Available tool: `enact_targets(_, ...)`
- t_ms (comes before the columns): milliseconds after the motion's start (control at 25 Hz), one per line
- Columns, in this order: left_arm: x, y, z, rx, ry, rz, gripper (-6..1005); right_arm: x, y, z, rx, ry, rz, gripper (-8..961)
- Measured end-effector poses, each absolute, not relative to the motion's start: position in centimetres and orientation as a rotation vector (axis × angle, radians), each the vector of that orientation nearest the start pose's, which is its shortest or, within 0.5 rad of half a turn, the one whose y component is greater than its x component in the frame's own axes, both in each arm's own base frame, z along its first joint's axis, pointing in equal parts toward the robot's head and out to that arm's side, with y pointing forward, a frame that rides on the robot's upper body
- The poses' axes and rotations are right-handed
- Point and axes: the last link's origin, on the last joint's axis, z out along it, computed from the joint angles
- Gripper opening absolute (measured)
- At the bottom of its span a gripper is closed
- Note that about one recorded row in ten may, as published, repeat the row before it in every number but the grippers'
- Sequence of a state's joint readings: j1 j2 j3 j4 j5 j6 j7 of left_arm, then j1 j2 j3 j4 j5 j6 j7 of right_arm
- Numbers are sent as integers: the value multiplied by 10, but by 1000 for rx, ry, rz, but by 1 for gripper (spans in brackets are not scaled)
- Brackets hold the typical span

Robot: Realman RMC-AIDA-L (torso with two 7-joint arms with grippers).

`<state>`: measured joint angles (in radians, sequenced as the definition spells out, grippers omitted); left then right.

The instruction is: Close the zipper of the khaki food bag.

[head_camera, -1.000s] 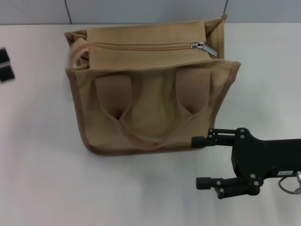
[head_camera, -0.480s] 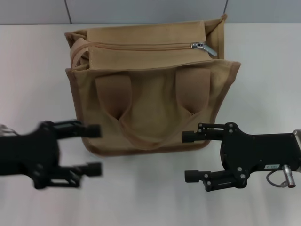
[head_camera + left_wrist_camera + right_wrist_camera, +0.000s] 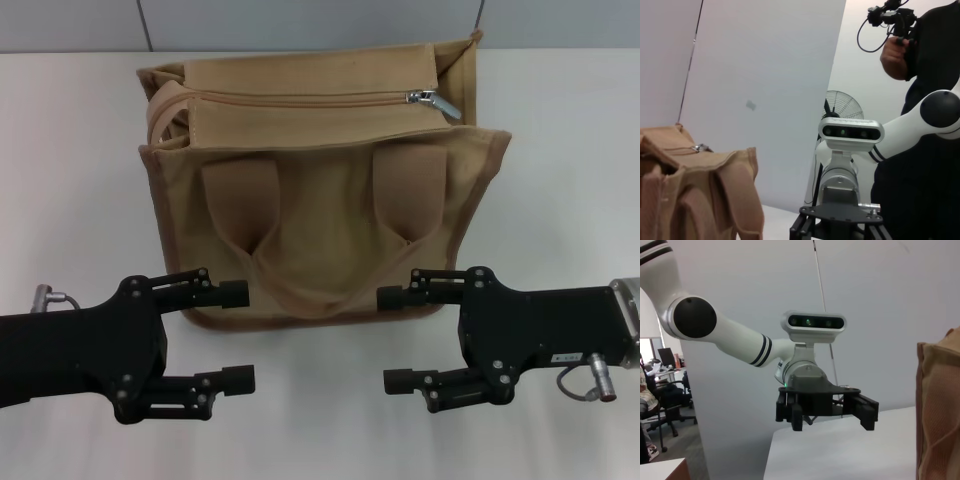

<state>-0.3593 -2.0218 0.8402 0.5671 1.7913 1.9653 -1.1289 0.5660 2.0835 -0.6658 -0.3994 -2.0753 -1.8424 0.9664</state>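
Hovering spread: left gripper [image 3: 238, 335], right gripper [image 3: 392, 338] | boxy tan canvas khaki food bag [image 3: 320, 200] just beyond both | small silver zipper [image 3: 432, 100] slider farther, right-gripper side | risk: unbraced soft bag slides, fingers snag handles

Soft, even light is falling from overhead in the head view, leaving the white surface [image 3: 560, 150] bright and slightly washed out toward 3 and 9 o'clock. The khaki food bag [image 3: 320, 190] is casting only a faint shadow along its lower edge at 6 o'clock, and its handle loops are shading the panel beneath them. The silver slider of the zipper [image 3: 432, 99] is catching a small glint. Both black grippers, left gripper [image 3: 238, 337] and right gripper [image 3: 392, 338], are reading crisp, without motion blur. In the left wrist view the bag is looking slightly soft up close, while the pale wall [image 3: 770, 75] behind is glowing evenly.
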Motion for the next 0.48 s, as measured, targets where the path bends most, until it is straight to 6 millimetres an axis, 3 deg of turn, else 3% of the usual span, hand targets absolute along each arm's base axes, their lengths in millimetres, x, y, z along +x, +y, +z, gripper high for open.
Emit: enact_targets(480, -271, 242, 9, -2897, -354, -1112, 801, 241, 269, -41, -3002, 199, 1040, 783)
